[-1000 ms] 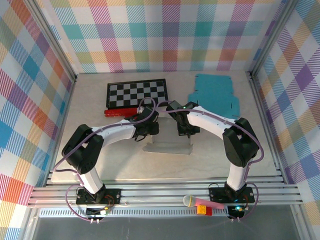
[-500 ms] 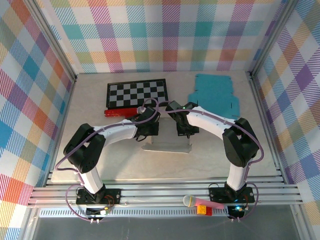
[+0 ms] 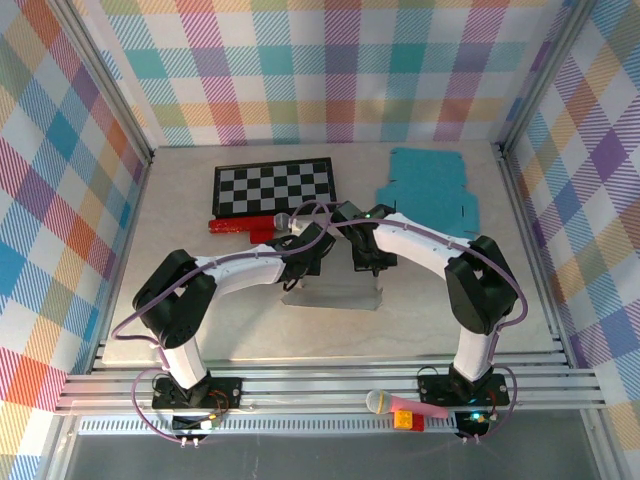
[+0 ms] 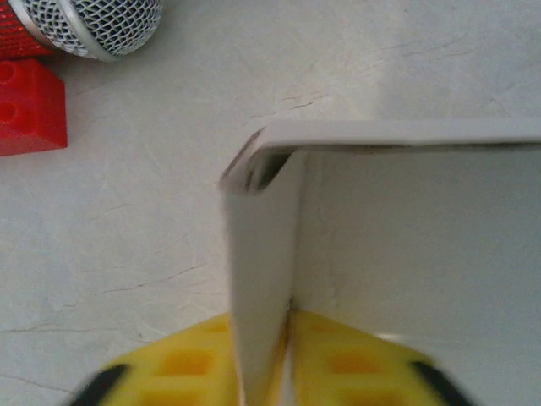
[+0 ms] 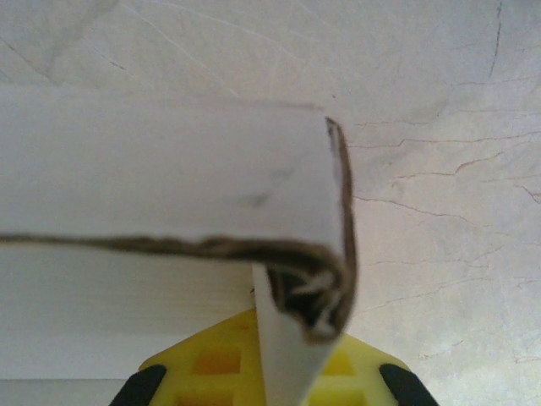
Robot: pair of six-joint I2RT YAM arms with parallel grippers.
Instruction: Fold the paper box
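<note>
While right fingers (image 5: 211,365) pinch the box (image 3: 330,294), your left fingers (image 4: 182,365) at 9 o'clock hold uncertainly; it may slip.

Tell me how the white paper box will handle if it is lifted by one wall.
The white paper box probably flexes: its upright wall is a thin sheet. It is likely light, being hollow. The frayed corner fold suggests creases may spring back.

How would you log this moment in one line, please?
step: folding white paper box | left pincer: straddles left end wall, grip unclear | right pincer: shut on right end wall
</note>
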